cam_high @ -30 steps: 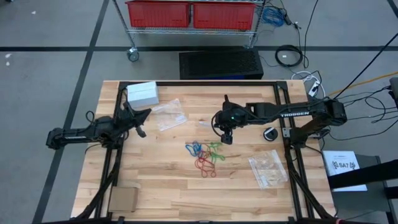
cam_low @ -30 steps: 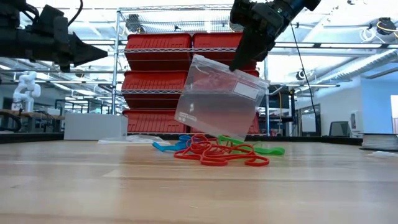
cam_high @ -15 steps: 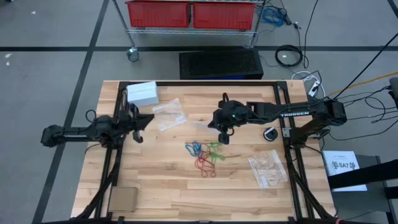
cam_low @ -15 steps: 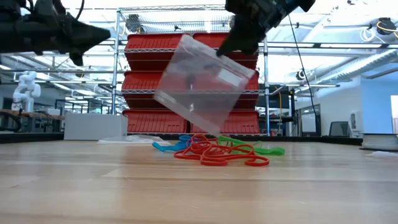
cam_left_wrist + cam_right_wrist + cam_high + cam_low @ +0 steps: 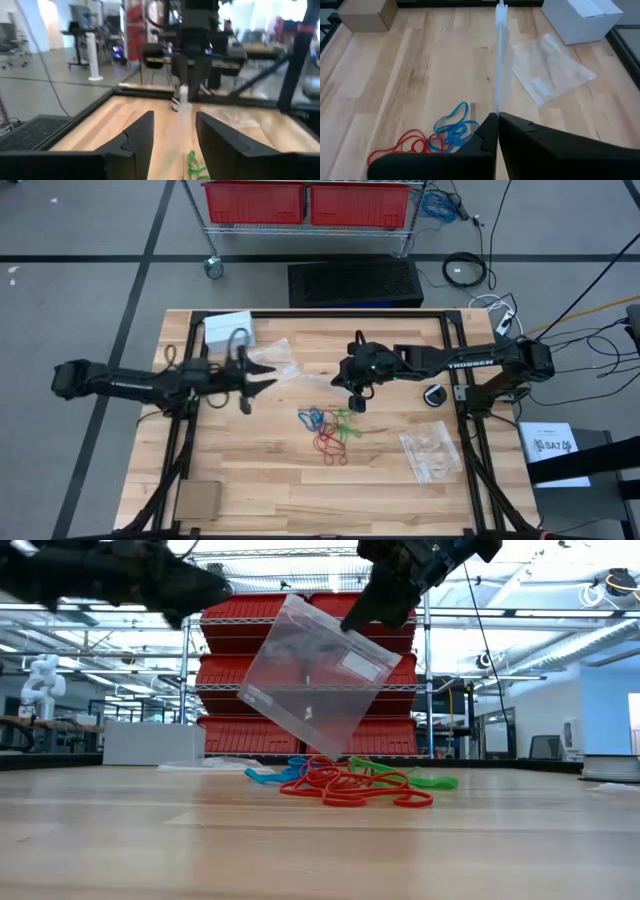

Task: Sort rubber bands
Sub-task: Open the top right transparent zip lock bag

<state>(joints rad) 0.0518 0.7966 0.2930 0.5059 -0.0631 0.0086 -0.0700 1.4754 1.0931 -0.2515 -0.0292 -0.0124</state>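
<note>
High view, left to right: left gripper (image 5: 262,377) with fingers part open, holding nothing, near one flat bag (image 5: 272,363). One pile of rubber bands (image 5: 330,430) mid-table, red, blue, green. Just above, right gripper (image 5: 357,398) pinched tight on a hanging clear bag (image 5: 315,676). Plenty of bare table (image 5: 260,480) around.

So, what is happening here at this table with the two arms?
The right gripper is shut on the top edge of a clear plastic bag and holds it in the air, tilted, above a pile of red, blue and green rubber bands near the middle of the table. The left gripper is open and empty, above the table and pointing toward the bag. No band shows in the held bag, and two other clear bags lie flat on the table.
</note>
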